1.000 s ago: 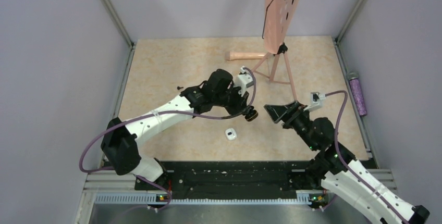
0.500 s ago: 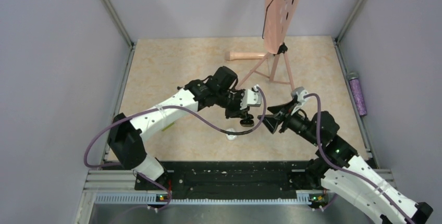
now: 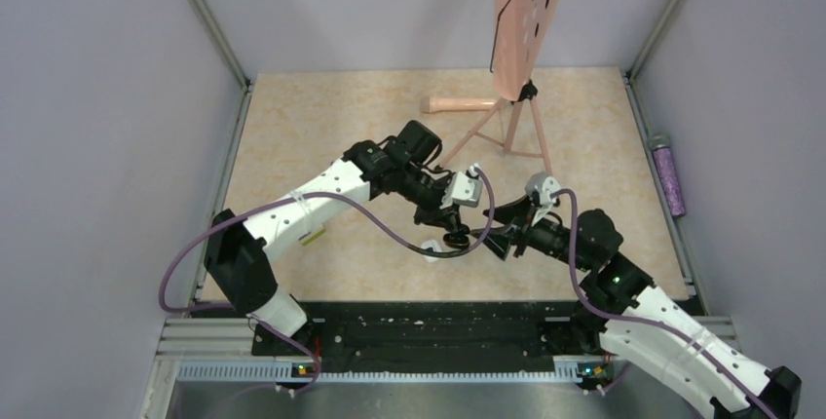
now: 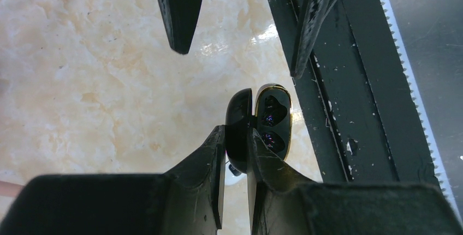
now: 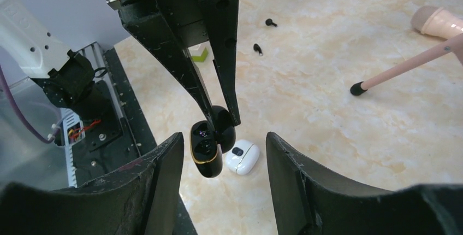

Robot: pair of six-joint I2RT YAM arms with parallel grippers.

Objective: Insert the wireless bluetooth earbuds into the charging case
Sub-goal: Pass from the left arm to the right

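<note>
Near table centre: glossy black gold-rimmed charging case [image 4: 273, 120], lid open, pinched by its lid in closed left gripper [image 4: 237, 136], cavities exposed, apparently for steadying by right gripper [image 5: 224, 139], spread either side, gripping nothing. Far left on beige marbled tabletop [image 5: 327, 82], close together: two tiny black earbuds [image 5: 256, 48].

Beige marbled tabletop [image 3: 292, 127] beneath left pincer [image 3: 455, 234]. Plain lavender walls [image 3: 97, 97] left, right and beyond it. Pink tripod stand [image 3: 484, 128] with perforated board [image 3: 531, 10] stands well beyond, slightly right. Black rail [image 3: 438, 326] along near edge.
</note>
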